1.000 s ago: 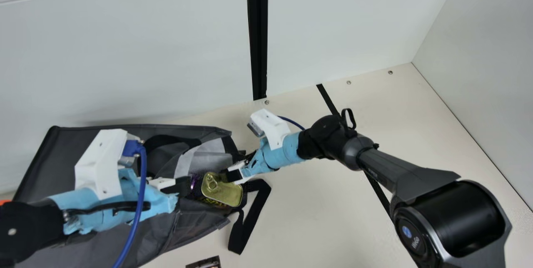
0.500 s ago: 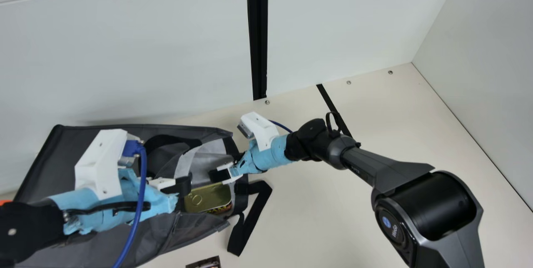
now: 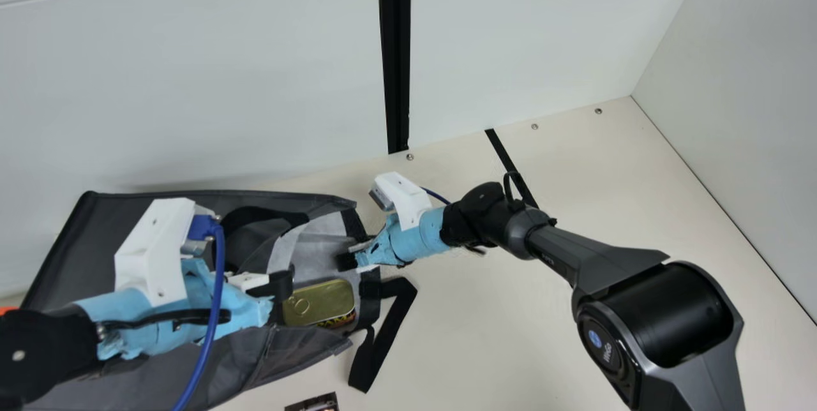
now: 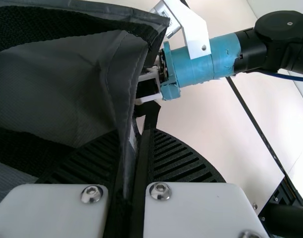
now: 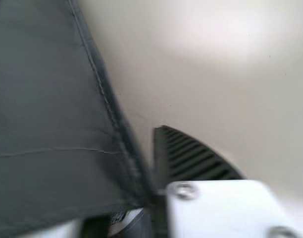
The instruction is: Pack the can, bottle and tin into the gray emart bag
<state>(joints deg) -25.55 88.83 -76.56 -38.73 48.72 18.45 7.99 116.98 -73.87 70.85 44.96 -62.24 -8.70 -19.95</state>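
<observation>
My left gripper (image 4: pixel 135 133) clamps the edge of the gray bag (image 3: pixel 86 245); my right gripper (image 3: pixel 348 260), at one o'clock from the tin (image 3: pixel 327 301), has its fingers apart by the cloth. The tin lies in the mouth — shallowly, I judge — so a hard tug could spill it toward three o'clock. If my left grip slips, sagging cloth could snag my right fingers.

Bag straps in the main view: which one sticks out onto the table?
The sharply bent strap, to the right of the tin; the upper strap curves across the bag instead.
</observation>
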